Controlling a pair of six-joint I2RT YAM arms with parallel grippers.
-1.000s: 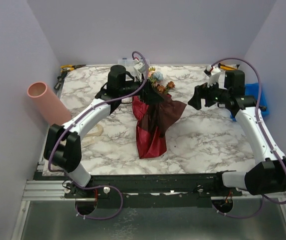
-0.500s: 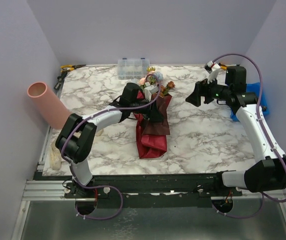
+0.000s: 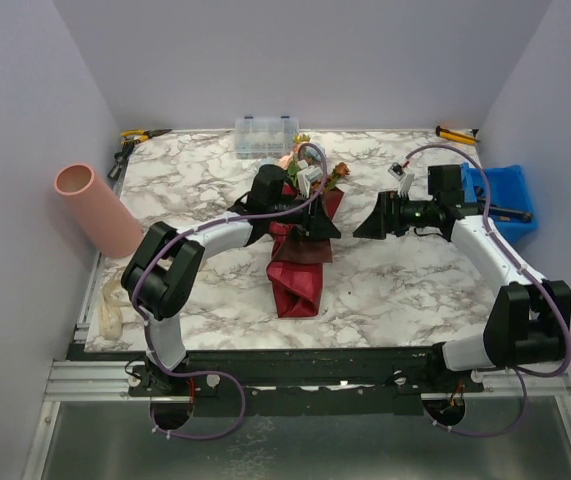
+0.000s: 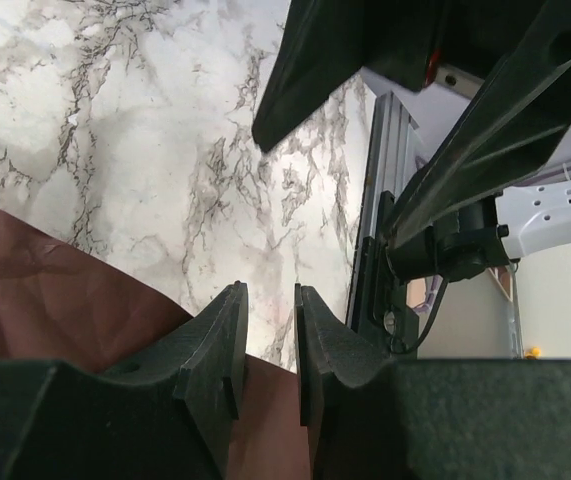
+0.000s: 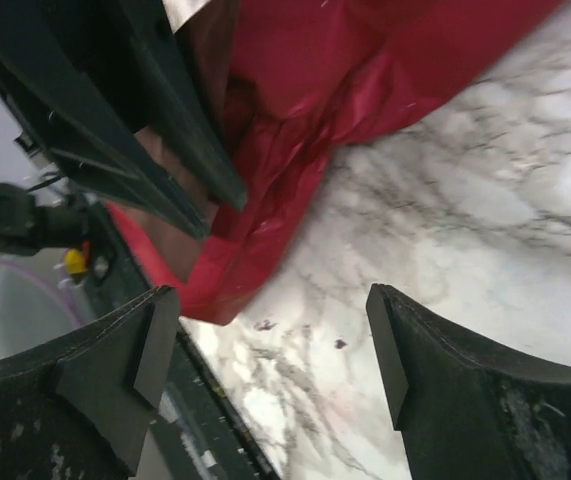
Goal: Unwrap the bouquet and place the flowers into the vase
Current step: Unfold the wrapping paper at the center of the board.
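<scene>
Bouquet (image 3: pixel 300 270) unwrapping: we cannot tell whether left end effector (image 4: pixel 270 300) grips the wrap (image 4: pixel 45 290); right end effector (image 5: pixel 272 300) hovers open, presumably to peel.

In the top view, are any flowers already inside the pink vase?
No, the mouth of the vase is empty, and the flowers lie in the maroon wrap on the table.

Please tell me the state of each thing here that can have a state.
bouquet, wrapped, lying on the table
vase, upright, no flowers in it
left gripper, fingers nearly together at the bouquet, grip unclear
right gripper, fingers wide open, holding nothing
</scene>
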